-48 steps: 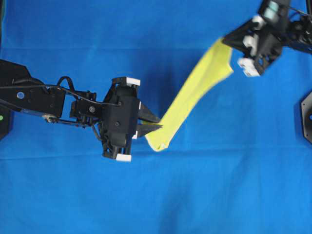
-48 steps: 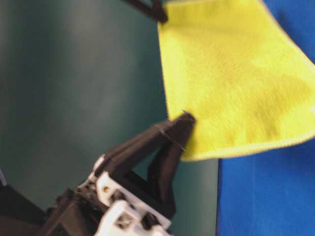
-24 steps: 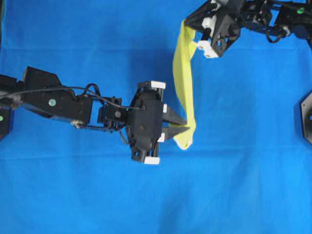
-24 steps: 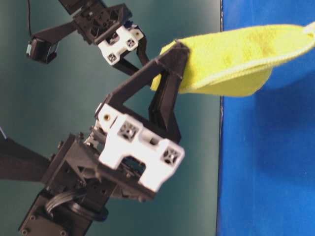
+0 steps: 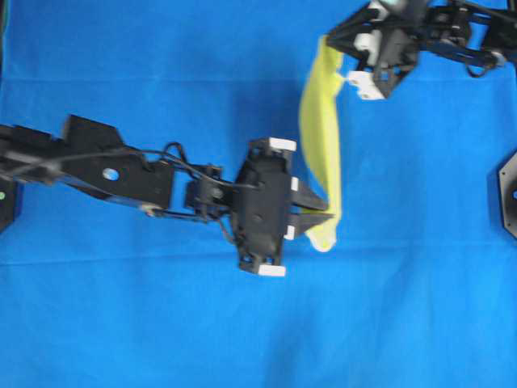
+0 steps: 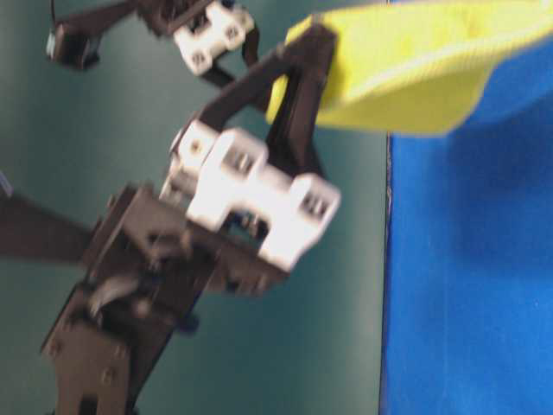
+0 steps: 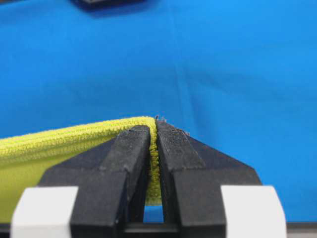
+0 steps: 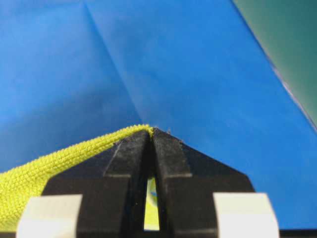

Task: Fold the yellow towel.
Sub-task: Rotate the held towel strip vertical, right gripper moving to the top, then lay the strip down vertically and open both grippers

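The yellow towel hangs in the air as a narrow sagging band above the blue cloth. My left gripper is shut on its lower corner; in the left wrist view the hem runs left from the pinched jaws. My right gripper is shut on the upper corner at the far top; the right wrist view shows the towel coming out of its tips. In the table-level view the towel stretches right from the left gripper.
A blue cloth covers the table. A black mount stands at the right edge. The left arm reaches across the middle. A dark green wall backs the table-level view.
The left gripper has moved right and the right gripper left, with the towel still held. The left gripper has also dropped slightly toward the front; the towel's band has swung with them.
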Available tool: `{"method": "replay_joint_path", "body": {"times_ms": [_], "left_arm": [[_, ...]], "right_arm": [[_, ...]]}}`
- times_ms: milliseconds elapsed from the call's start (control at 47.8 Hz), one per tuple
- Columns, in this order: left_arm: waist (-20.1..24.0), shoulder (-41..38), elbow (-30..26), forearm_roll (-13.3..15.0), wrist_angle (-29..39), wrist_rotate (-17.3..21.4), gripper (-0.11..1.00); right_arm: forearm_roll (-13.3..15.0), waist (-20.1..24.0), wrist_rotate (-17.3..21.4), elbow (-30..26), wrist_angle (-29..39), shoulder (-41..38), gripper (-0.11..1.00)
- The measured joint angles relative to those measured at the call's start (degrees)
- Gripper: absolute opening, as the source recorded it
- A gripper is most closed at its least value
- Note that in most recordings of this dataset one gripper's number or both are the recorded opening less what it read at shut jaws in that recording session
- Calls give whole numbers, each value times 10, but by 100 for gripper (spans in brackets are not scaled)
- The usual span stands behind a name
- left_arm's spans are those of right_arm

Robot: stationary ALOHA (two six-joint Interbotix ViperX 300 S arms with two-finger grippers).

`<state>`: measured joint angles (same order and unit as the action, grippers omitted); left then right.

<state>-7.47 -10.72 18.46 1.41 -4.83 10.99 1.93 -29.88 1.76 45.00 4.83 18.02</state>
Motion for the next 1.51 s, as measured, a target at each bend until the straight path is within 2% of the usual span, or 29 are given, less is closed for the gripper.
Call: {"method": "replay_joint_path", "body": {"times_ms": [168, 314, 461, 691, 796, 901, 1110, 1215, 1508], "left_arm": [[-1, -60, -68, 0, -2, 18, 3], [0, -106, -121, 0, -2, 18, 3], [0, -124, -134, 0, -1, 18, 3], [0, -122, -80, 1, -8, -29, 3], [0, -110, -40, 3, -20, -53, 3], [0, -92, 2, 4, -37, -93, 3], [-1, -66, 75, 4, -63, -163, 3], [-1, -60, 86, 4, -69, -178, 3], [-5, -59, 84, 4, -71, -181, 3]], "right_arm": [[0, -19, 0, 56, 19, 71, 3], [0, -33, 0, 81, 50, 112, 3], [6, -36, -1, 87, 58, 109, 3], [7, -36, -1, 81, 18, 22, 3], [10, -25, -1, 55, -18, -42, 3], [11, -6, -3, 20, -45, -99, 3], [12, 19, -4, -43, -57, -176, 3], [12, 23, -4, -54, -57, -184, 3], [12, 33, -5, -54, -58, -185, 3]]}}
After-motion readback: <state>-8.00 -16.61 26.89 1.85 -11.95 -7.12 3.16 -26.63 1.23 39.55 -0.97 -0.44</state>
